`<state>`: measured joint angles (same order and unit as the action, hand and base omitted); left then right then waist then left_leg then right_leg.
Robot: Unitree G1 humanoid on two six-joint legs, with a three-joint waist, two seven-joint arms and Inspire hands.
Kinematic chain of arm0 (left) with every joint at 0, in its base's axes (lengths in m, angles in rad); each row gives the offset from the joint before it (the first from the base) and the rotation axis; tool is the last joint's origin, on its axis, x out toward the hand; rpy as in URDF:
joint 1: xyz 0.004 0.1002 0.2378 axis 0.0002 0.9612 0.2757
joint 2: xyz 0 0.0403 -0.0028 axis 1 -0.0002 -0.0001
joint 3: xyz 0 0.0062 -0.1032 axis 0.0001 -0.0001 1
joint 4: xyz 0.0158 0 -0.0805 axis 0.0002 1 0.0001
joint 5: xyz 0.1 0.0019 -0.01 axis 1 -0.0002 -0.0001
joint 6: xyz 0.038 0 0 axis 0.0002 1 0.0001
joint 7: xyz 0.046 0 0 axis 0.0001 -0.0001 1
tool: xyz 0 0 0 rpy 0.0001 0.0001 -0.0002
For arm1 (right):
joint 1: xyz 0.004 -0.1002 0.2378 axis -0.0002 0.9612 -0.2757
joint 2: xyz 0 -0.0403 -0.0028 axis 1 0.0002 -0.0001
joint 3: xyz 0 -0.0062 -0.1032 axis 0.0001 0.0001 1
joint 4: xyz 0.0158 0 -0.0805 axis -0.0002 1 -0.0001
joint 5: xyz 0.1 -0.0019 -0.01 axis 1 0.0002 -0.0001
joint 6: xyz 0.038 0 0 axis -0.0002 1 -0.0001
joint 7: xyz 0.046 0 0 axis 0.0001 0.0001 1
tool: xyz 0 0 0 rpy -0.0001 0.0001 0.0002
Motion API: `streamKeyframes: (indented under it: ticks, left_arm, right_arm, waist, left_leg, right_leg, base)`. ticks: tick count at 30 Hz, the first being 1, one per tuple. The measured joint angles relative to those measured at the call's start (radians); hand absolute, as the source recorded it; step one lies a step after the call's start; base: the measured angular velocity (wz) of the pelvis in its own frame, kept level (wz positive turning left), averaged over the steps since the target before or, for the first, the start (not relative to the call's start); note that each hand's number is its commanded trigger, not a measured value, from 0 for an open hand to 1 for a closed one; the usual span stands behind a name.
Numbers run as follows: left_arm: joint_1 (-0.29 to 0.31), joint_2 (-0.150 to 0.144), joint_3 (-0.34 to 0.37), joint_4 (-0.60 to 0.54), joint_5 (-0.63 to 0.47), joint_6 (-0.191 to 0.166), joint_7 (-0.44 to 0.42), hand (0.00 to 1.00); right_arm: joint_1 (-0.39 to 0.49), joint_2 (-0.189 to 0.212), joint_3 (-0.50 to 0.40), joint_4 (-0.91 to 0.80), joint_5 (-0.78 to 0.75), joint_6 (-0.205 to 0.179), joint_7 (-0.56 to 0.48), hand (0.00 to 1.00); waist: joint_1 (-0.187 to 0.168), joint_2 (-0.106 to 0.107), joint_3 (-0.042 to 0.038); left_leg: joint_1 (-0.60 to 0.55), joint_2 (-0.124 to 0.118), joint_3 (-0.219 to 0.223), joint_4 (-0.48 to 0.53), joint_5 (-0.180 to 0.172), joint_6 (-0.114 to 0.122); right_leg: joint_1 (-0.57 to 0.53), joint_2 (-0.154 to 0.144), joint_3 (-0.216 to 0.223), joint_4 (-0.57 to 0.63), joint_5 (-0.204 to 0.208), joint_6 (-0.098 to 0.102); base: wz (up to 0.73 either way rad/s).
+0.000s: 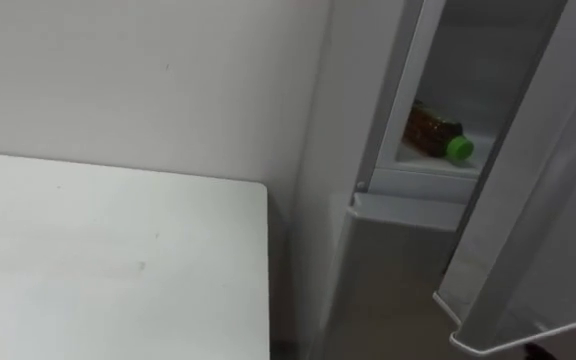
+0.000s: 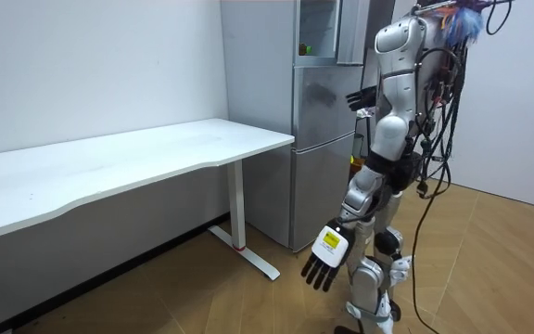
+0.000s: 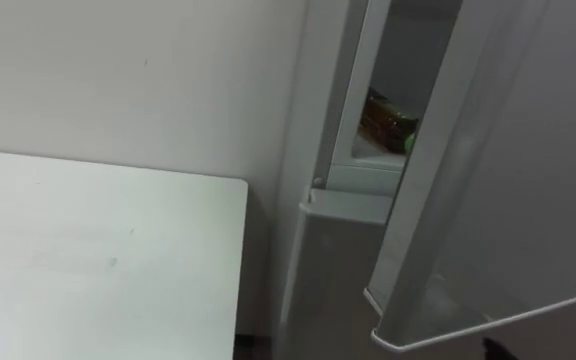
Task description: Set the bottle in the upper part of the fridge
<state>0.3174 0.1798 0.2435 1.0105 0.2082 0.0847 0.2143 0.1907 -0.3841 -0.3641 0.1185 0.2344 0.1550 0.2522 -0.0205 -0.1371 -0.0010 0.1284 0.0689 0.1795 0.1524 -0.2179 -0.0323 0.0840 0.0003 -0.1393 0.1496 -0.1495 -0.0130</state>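
Tabletop [image 1: 118,260]: white, smooth, matt
Fridge [image 1: 398,290]: grey, smooth like metal, with a soft shine
Bottle [image 1: 430,127]: looks like plastic, a bit shiny
Cap [image 1: 459,149]: green plastic, glossy
Wall [image 1: 148,70]: white, flat, matt
Floor [image 2: 489,269]: boards that look like wood, smooth

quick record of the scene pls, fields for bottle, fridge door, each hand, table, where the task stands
bottle: lying on its side in the upper compartment of the fridge, green cap toward the opening
door: upper one, open
left hand: hanging low beside the leg, open, holding nothing
right hand: raised near the door, open, holding nothing
table: white, left of the fridge
robot: standing in front of the fridge
task: bottle is in, door not yet shut
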Motion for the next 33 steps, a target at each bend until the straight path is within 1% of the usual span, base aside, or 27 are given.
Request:
streamKeyframes:
  ticks: [1, 2, 4, 5, 6, 10, 11, 13, 14, 16, 19, 20, 21, 22, 23, 26, 27, 28, 30, 31, 33]
  left_arm:
    - [0.006, -0.004, 0.013, 0.0, -0.001, 0.004, 0.001, 0.0]
    - [0.008, -0.005, 0.015, 0.0, -0.001, 0.007, 0.001, 0.0]
    - [0.009, -0.008, 0.03, 0.0, 0.0, 0.017, 0.006, 0.0]
    - [0.009, -0.01, 0.03, -0.001, 0.0, 0.018, 0.012, 0.0]
    - [0.011, -0.012, 0.029, -0.002, 0.001, 0.019, 0.019, 0.0]
    - [0.015, -0.015, 0.029, -0.009, 0.001, 0.02, 0.024, 0.0]
    - [0.015, -0.016, 0.029, -0.01, 0.001, 0.02, 0.026, 0.0]
    - [0.017, -0.024, 0.029, -0.009, 0.001, 0.02, 0.044, 0.0]
    - [0.016, -0.026, 0.029, -0.009, 0.001, 0.02, 0.047, 0.0]
    - [0.017, -0.036, 0.029, -0.01, 0.001, 0.019, 0.054, 0.0]
    - [0.02, -0.041, 0.029, -0.01, 0.001, 0.017, 0.058, 0.0]
    - [0.023, -0.041, 0.028, -0.009, 0.001, 0.017, 0.058, 0.0]
    - [0.025, -0.042, 0.028, -0.009, 0.001, 0.017, 0.058, 0.0]
    - [0.026, -0.043, 0.029, -0.008, 0.001, 0.017, 0.058, 0.0]
    - [0.026, -0.045, 0.029, -0.008, 0.001, 0.017, 0.058, 0.0]
    - [0.029, -0.054, 0.028, -0.008, 0.001, 0.017, 0.055, 0.0]
    - [0.027, -0.055, 0.028, -0.008, 0.001, 0.017, 0.052, 0.0]
    - [0.027, -0.055, 0.027, -0.007, 0.001, 0.015, 0.051, 0.0]
    - [0.026, -0.055, 0.025, 0.003, 0.001, 0.014, 0.05, 0.0]
    - [0.026, -0.054, 0.023, 0.006, 0.001, 0.014, 0.049, 0.0]
    - [0.026, -0.052, 0.022, 0.014, 0.001, 0.006, 0.042, 0.0]
  right_arm:
    - [-0.009, 0.0, -0.023, 0.0, 0.0, 0.0, -0.032, 0.0]
    - [-0.014, 0.0, -0.034, 0.0, 0.0, 0.0, -0.049, 0.0]
    - [-0.03, 0.0, -0.078, -0.004, 0.0, 0.0, -0.118, 0.0]
    - [-0.034, 0.0, -0.089, -0.007, 0.0, 0.0, -0.135, 0.0]
    - [-0.047, 0.0, -0.106, -0.013, -0.004, 0.0, -0.176, 0.0]
    - [-0.102, -0.001, -0.159, -0.034, -0.008, -0.001, -0.31, 0.0]
    - [-0.102, -0.001, -0.165, -0.049, -0.009, -0.001, -0.329, 0.0]
    - [-0.102, -0.005, -0.171, -0.107, -0.014, -0.007, -0.406, 0.0]
    - [-0.102, -0.005, -0.171, -0.118, -0.015, -0.01, -0.421, 0.0]
    - [-0.104, -0.005, -0.172, -0.181, -0.038, -0.011, -0.484, 0.0]
    - [-0.112, -0.006, -0.177, -0.26, -0.043, -0.018, -0.557, 0.0]
    - [-0.119, -0.006, -0.177, -0.271, -0.043, -0.022, -0.569, 0.0]
    - [-0.136, -0.006, -0.177, -0.296, -0.042, -0.024, -0.593, 0.0]
    - [-0.148, -0.006, -0.178, -0.328, -0.044, -0.025, -0.612, 0.0]
    - [-0.154, -0.006, -0.178, -0.347, -0.047, -0.025, -0.619, 0.0]
    - [-0.212, -0.009, -0.175, -0.44, -0.108, -0.026, -0.65, 0.0]
    - [-0.237, -0.016, -0.171, -0.465, -0.149, -0.027, -0.663, 0.0]
    - [-0.24, -0.035, -0.171, -0.474, -0.189, -0.028, -0.672, 0.0]
    - [-0.257, -0.054, -0.169, -0.487, -0.194, -0.031, -0.684, 0.0]
    - [-0.274, -0.057, -0.168, -0.492, -0.195, -0.048, -0.69, 0.0]
    - [-0.299, -0.058, -0.164, -0.492, -0.197, -0.069, -0.697, 0.0]
  waist:
    - [-0.008, -0.004, -0.0018]
    - [-0.012, -0.005, -0.0016]
    - [-0.026, -0.008, -0.0027]
    - [-0.027, -0.008, -0.0035]
    - [-0.033, -0.011, -0.0032]
    - [-0.05, -0.009, -0.0029]
    - [-0.051, -0.008, -0.0027]
    - [-0.054, 0.0, -0.0026]
    - [-0.054, 0.001, -0.0023]
    - [-0.056, 0.002, -0.0012]
    - [-0.057, 0.002, 0.0015]
    - [-0.057, -0.003, 0.0037]
    - [-0.057, 0.0, 0.0027]
    - [-0.057, 0.0, 0.0038]
    - [-0.057, 0.0, 0.0031]
    - [-0.052, 0.001, 0.0028]
    - [-0.054, 0.002, 0.0032]
    - [-0.053, 0.001, 0.003]
    - [-0.053, -0.001, 0.0018]
    - [-0.054, -0.001, 0.0015]
    - [-0.051, 0.0, 0.0019]
  left_leg:
    - [0.0, -0.001, 0.0, 0.0, 0.0, 0.0]
    - [-0.001, -0.001, 0.001, 0.0, 0.0, 0.0]
    - [-0.007, -0.002, 0.004, 0.0, 0.0, 0.0]
    - [-0.012, -0.002, 0.004, 0.001, 0.0, 0.0]
    - [-0.014, -0.003, 0.004, 0.001, 0.0, 0.001]
    - [-0.012, -0.002, 0.006, 0.001, 0.0, 0.001]
    - [-0.011, -0.002, 0.006, 0.001, 0.0, 0.001]
    - [-0.009, -0.002, 0.007, 0.001, 0.0, 0.001]
    - [-0.008, -0.002, 0.007, 0.001, 0.0, 0.001]
    - [-0.007, -0.002, 0.009, 0.0, 0.0, 0.001]
    - [-0.006, -0.003, 0.008, -0.002, 0.0, 0.001]
    - [-0.004, -0.003, 0.009, -0.003, 0.0, 0.001]
    - [-0.002, -0.003, 0.009, -0.003, 0.0, 0.001]
    - [0.0, -0.004, 0.01, -0.005, 0.0, 0.001]
    - [0.001, -0.003, 0.011, -0.006, 0.0, 0.001]
    - [-0.003, -0.004, 0.012, -0.007, 0.0, 0.001]
    - [-0.006, -0.004, 0.011, -0.006, 0.0, 0.0]
    - [-0.011, -0.004, 0.011, -0.005, 0.0, 0.0]
    - [-0.014, -0.004, 0.011, -0.005, 0.0, 0.001]
    - [-0.014, -0.003, 0.012, -0.004, 0.0, 0.0]
    - [-0.013, -0.003, 0.012, 0.0, 0.0, 0.001]
  right_leg:
    - [-0.001, 0.0, 0.001, 0.0, 0.0, 0.0]
    - [-0.003, 0.0, 0.002, 0.0, 0.0, 0.0]
    - [-0.012, 0.0, 0.003, 0.001, 0.0, 0.001]
    - [-0.014, -0.001, 0.002, 0.001, 0.0, 0.001]
    - [-0.016, -0.001, 0.002, 0.002, 0.0, 0.001]
    - [-0.016, -0.001, 0.004, 0.004, 0.0, 0.001]
    - [-0.016, 0.0, 0.005, 0.004, 0.0, 0.001]
    - [-0.014, 0.001, 0.01, 0.005, 0.0, 0.001]
    - [-0.014, 0.001, 0.01, 0.005, 0.0, 0.001]
    - [-0.017, 0.001, 0.011, 0.009, -0.001, 0.002]
    - [-0.023, 0.0, 0.013, 0.021, -0.007, 0.002]
    - [-0.027, 0.0, 0.013, 0.026, -0.01, 0.002]
    - [-0.032, -0.001, 0.014, 0.037, -0.015, 0.002]
    - [-0.033, -0.001, 0.015, 0.038, -0.016, 0.002]
    - [-0.033, -0.001, 0.015, 0.038, -0.016, 0.002]
    - [-0.034, -0.001, 0.015, 0.038, -0.016, 0.002]
    - [-0.035, -0.001, 0.015, 0.038, -0.016, 0.001]
    - [-0.038, -0.001, 0.014, 0.038, -0.016, 0.001]
    - [-0.043, -0.001, 0.015, 0.04, -0.016, 0.001]
    - [-0.044, -0.001, 0.016, 0.041, -0.016, 0.001]
    - [-0.043, -0.001, 0.018, 0.04, -0.016, 0.001]
  base:
    - [-0.04]
    - [-0.05]
    - [-0.02]
    - [0.0]
    - [0.0]
    - [0.0]
    - [0.0]
    - [-0.02]
    - [0.0]
    - [-0.04]
    - [0.0]
    - [0.0]
    - [0.0]
    - [0.0]
    - [0.0]
    - [0.0]
    - [0.0]
    - [0.0]
    - [0.0]
    - [-0.03]
    - [-0.02]
